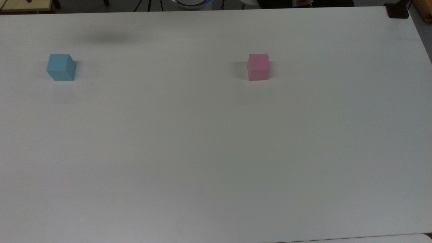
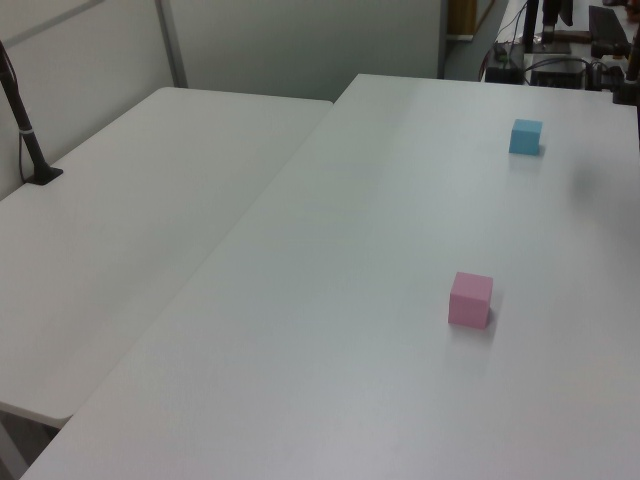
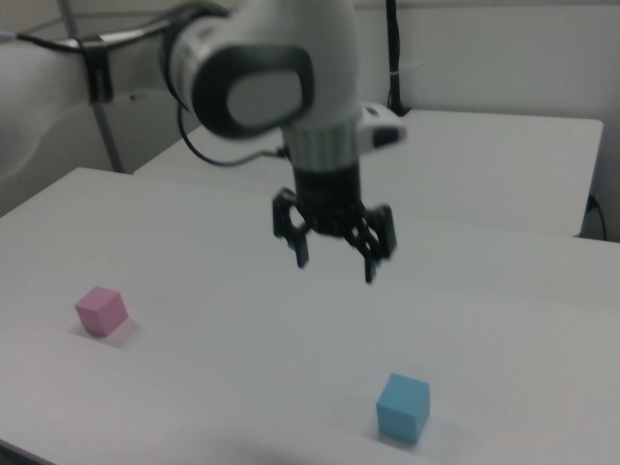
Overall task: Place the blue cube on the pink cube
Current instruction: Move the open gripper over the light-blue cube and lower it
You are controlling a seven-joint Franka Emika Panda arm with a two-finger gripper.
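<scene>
The blue cube (image 1: 61,67) rests on the white table (image 1: 216,152) at the top view's far left; it also shows in the left view (image 2: 525,136) and the right view (image 3: 402,408). The pink cube (image 1: 258,66) stands well apart from it, toward the middle of the top view, and again in the left view (image 2: 470,299) and the right view (image 3: 101,310). My gripper (image 3: 335,258) hangs open in the air above the table in the right view, up and to the left of the blue cube, holding nothing.
A second white table (image 2: 130,220) adjoins on the left view's left, with a black post (image 2: 25,130) clamped at its edge. Cables and equipment (image 2: 560,60) crowd the far end. A dark clamp (image 1: 397,10) sits at the top view's upper right corner.
</scene>
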